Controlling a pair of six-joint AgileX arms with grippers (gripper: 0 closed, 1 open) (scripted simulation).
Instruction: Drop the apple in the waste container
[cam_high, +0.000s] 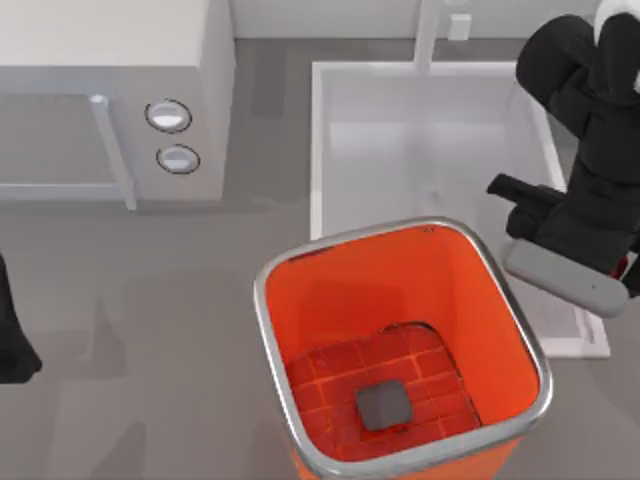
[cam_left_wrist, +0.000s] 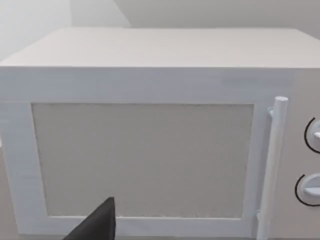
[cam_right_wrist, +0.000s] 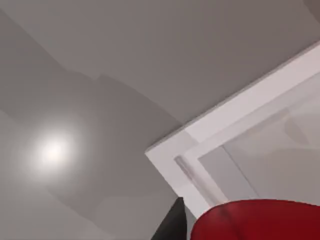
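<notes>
my right arm (cam_high: 585, 190) reaches over the white sink's (cam_high: 318, 150) right side, just beside the orange bin (cam_high: 400, 345). in its wrist view the apple (cam_right_wrist: 260, 220) sits deep red and close against a dark finger (cam_right_wrist: 172, 225), above the sink's corner; i cannot tell how my right jaws stand. my left arm (cam_high: 12, 335) is parked at the worktop's (cam_high: 130, 330) left edge, facing a white microwave (cam_left_wrist: 150, 140); its jaws' state i cannot tell. no writing reads anywhere.
</notes>
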